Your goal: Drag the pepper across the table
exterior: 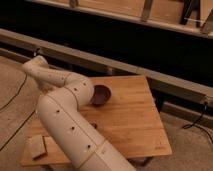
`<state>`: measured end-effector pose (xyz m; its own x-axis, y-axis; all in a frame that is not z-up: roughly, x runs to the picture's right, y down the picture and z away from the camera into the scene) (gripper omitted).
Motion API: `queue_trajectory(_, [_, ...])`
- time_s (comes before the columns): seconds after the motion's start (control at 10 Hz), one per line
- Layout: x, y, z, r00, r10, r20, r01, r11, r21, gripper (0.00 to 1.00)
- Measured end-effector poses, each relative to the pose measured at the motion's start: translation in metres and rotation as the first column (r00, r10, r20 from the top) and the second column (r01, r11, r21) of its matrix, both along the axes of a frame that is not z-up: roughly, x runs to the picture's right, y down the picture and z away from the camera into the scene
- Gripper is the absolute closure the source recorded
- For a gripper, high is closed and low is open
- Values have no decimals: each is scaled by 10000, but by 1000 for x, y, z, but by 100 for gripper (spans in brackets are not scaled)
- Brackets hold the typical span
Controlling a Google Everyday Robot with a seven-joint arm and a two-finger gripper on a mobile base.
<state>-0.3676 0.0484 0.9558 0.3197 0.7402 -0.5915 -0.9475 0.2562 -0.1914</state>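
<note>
While hidden behind the white arm (pixel 67 120) at left, the end effector is held partly open. The wooden surface (pixel 132 122) is ringed by grey floor (pixel 192 150); a dark bowl (pixel 102 95) rests on the table.

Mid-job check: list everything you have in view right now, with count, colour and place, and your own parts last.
table: one, light wood, centre of view.
bowl: one, dark red-brown, mid-table, right beside the arm's bend.
block: one, tan, flat, on the table's near-left corner.
cables: two, dark, on the floor, one left of the table and one right.
rail: one, grey metal, running behind the table.
pepper: none in sight; it may be hidden behind the arm.
arm: one, white, rising from the bottom edge over the table's left half, then bending towards the far left.
gripper: one, hidden behind the arm near the table's left side; jaws partly open, contents cannot be told.
</note>
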Motion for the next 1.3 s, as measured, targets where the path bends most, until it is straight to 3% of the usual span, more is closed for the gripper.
queue_trajectory(0.5, [-33, 11, -16, 9917, -988, 820, 985, 9951, 77, 77])
queue_trajectory(0.9, [-45, 26, -24, 9751, -1836, 1246, 1840, 9829, 84, 77])
queue_trajectory(1.3, [-64, 44, -37, 9407, -2722, 2026, 2743, 9615, 179, 77])
